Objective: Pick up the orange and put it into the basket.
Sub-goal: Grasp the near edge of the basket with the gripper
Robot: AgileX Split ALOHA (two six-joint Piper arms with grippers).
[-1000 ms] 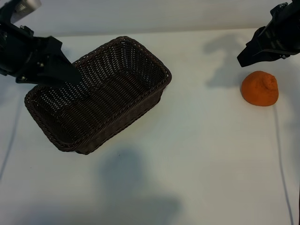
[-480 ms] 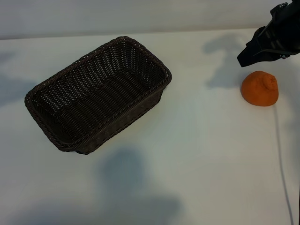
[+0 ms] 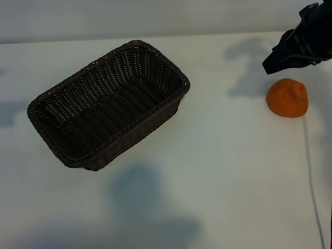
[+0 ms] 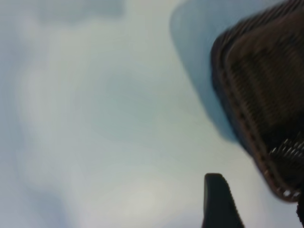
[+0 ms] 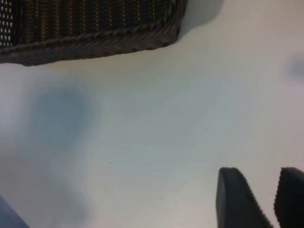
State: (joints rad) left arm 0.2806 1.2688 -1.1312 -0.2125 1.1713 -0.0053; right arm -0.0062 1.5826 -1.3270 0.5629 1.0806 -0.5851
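Observation:
The orange (image 3: 287, 98) lies on the white table at the far right, its stem nub up. Just behind it, at the top right corner, hangs my right gripper (image 3: 270, 66), apart from the fruit. In the right wrist view that gripper (image 5: 260, 178) is open by a narrow gap with nothing between its fingers. The dark brown wicker basket (image 3: 78, 74) sits left of centre, with nothing inside. It also shows in the right wrist view as a basket (image 5: 95, 42) edge. My left gripper (image 4: 259, 199) is outside the exterior view. It hangs open over bare table beside the basket (image 4: 247, 95).
A thin shadow line (image 3: 311, 171) runs down the table's right side below the orange. Bare white tabletop lies between the basket and the orange, crossed by soft arm shadows.
The left arm, which hung over the basket's left end a second ago, has pulled away left out of the exterior view. The right arm, orange and basket have not moved.

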